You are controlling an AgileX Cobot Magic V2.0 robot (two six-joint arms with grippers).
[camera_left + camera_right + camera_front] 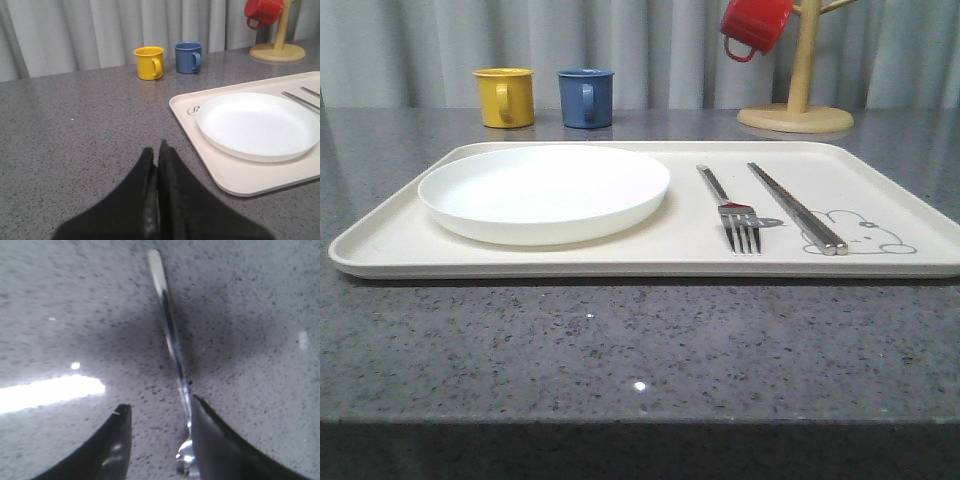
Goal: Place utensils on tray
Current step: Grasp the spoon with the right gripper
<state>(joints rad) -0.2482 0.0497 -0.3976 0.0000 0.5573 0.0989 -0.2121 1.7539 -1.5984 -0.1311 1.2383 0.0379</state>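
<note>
Silver spoon [172, 347]: it lies on the speckled grey counter [250, 300], its handle running from between my right fingers out toward twelve o'clock in my right wrist view; the bowl end is blurred down by the fingertips.
Right gripper [160, 440]: my fingers are spread apart with the spoon's neck in the gap, hard against the inner edge of one finger [220, 440]; the other finger stands clear of it. I cannot tell whether that edge truly presses the metal.
Left gripper [157, 200]: my two black fingers are pressed together, nothing between them, above bare counter with the tray's near corner at about two o'clock.
Tray [390, 235]: cream, flat on the counter, rabbit drawing at its right end.
Fork [730, 210]: on the tray, at three o'clock from the white plate [544, 192], tines toward the near edge.
Chopsticks [796, 206]: side by side on the tray, just beside the fork at its three o'clock, their near tips at the rabbit drawing.
Mugs: yellow mug [504, 97] and blue mug [586, 97] stand behind the tray at twelve o'clock from the plate; a red mug [754, 24] hangs on a wooden stand [796, 105].
</note>
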